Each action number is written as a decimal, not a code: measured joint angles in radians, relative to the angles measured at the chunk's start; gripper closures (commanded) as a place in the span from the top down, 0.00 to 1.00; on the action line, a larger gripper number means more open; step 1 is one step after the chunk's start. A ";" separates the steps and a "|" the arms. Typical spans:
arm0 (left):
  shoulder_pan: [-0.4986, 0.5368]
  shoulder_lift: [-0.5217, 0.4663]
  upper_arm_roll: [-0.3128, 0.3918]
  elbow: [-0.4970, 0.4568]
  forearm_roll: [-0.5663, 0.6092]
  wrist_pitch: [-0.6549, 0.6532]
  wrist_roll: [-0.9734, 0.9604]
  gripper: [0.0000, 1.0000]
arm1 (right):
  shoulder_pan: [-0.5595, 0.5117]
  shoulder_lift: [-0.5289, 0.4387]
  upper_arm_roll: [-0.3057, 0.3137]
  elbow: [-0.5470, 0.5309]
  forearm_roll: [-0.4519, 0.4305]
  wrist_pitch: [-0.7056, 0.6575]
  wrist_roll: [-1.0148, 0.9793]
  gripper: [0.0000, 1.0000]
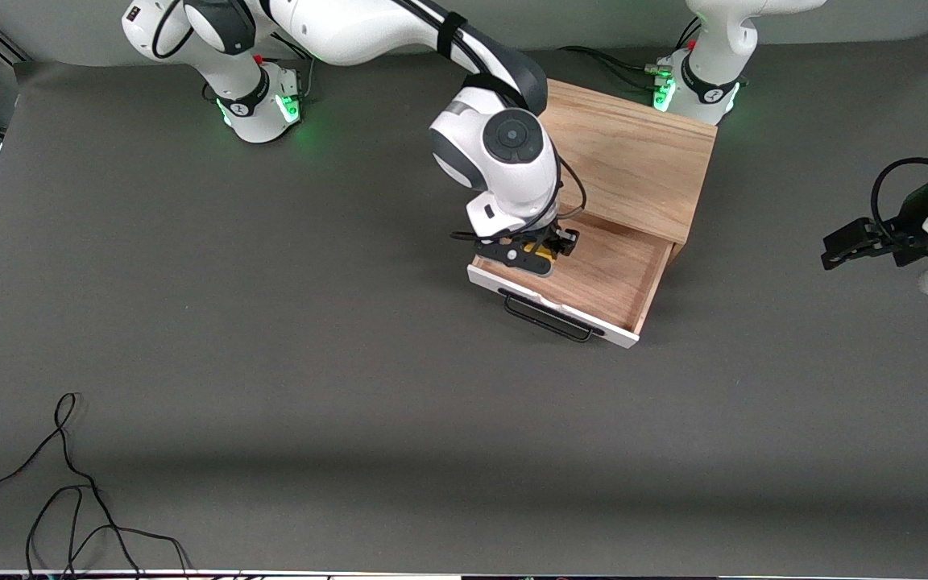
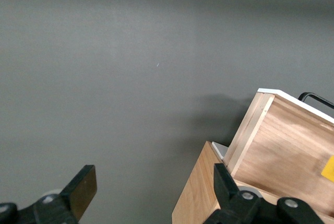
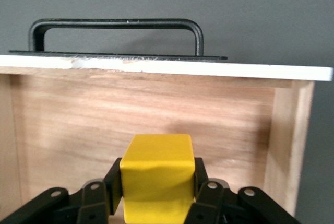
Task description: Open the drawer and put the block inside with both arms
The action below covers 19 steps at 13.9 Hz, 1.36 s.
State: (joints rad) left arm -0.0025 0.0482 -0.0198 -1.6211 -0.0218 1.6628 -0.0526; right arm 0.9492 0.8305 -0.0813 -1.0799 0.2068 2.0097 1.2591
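Right end effector (image 3: 156, 195) clamped on block (image 3: 156, 174) over the open drawer (image 1: 593, 278); block looks rigid, light, smooth-faced, best gripped on two flat parallel sides; left end effector (image 2: 151, 192) waits spread wide, empty, beside cabinet (image 1: 633, 161).

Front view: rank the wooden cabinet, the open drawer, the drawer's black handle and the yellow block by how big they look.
Largest to smallest:
1. Wooden cabinet
2. Open drawer
3. Black handle
4. Yellow block, mostly hidden in the shut right gripper over the drawer.
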 measured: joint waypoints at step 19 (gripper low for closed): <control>-0.004 -0.010 -0.003 -0.019 0.034 -0.001 0.045 1.00 | -0.102 -0.216 -0.026 0.020 -0.110 -0.283 -0.118 1.00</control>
State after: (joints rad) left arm -0.0061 0.0378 -0.0229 -1.6397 0.0119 1.6622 -0.0074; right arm 0.8474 0.6148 -0.1076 -1.0601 0.0971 1.7265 1.1409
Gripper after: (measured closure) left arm 0.000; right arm 0.000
